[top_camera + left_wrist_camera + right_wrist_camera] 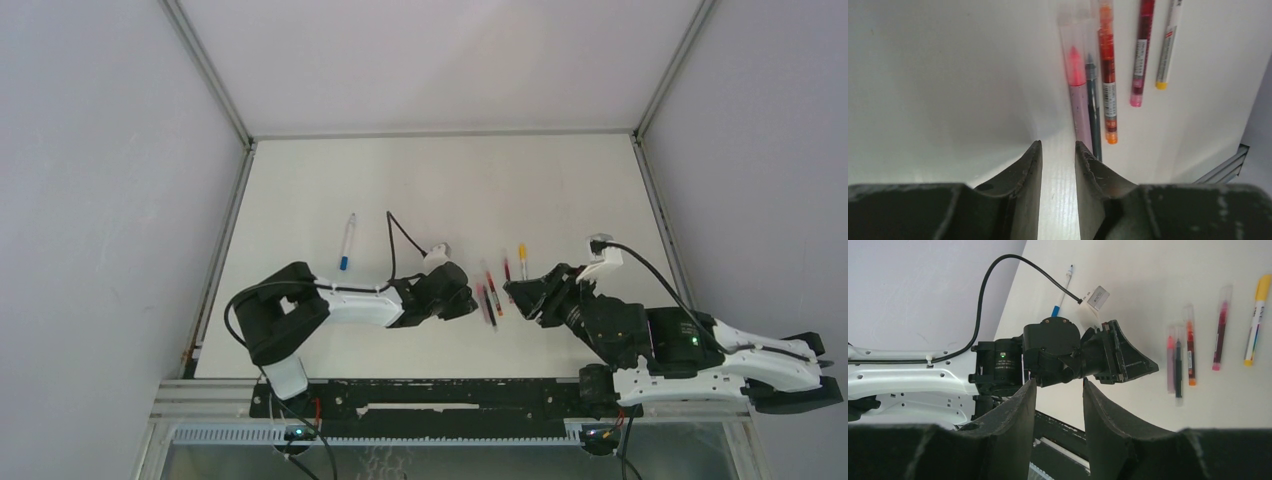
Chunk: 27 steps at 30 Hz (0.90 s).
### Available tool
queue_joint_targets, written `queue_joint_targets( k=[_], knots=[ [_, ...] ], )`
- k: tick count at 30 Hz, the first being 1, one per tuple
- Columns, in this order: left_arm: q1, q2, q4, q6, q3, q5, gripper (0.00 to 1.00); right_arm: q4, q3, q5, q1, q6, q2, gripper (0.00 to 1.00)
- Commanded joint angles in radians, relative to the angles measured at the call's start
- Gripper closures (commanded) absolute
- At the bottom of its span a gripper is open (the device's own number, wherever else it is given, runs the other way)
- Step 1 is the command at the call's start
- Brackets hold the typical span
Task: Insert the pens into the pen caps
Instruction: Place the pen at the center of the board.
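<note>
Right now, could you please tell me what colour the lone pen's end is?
Blue; the pen shows best in the right wrist view.

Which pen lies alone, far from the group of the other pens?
The blue-ended pen, by itself toward the left side of the table. The other pens lie close together between the left gripper and the right gripper.

Was robotics lab test cell. Bare white table [420,190] lay under left gripper [474,302] and right gripper [510,290]; grey panel walls [100,200] enclosed it beyond and beside them; slotted metal rail [420,433] ran behind them.
</note>
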Motion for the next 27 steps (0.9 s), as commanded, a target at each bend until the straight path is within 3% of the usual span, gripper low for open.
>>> queue_joint_targets(
  k=[1,6,14,19,24,27],
  knots=[
    [-0.006,0.011,-0.013,-0.016,0.042,-0.001,0.66,0.02,-0.012,0.011,0.004,0.025,-0.016,0.53],
    [-0.006,-0.047,-0.034,0.007,0.018,-0.035,0.65,0.017,-0.012,0.007,0.004,0.028,-0.021,0.53],
    [0.052,-0.304,-0.155,0.149,-0.048,-0.128,0.63,0.023,-0.012,0.009,0.004,0.009,-0.004,0.53],
    [0.233,-0.51,-0.261,0.285,-0.138,-0.122,0.56,0.026,-0.012,0.0,0.004,-0.001,0.005,0.53],
    [0.52,-0.665,-0.445,0.512,-0.139,-0.114,0.44,0.021,-0.012,-0.011,0.004,-0.006,0.009,0.53],
    [0.688,-0.679,-0.525,0.693,-0.088,-0.095,0.41,0.03,-0.012,-0.025,0.004,-0.019,0.003,0.53]
  ],
)
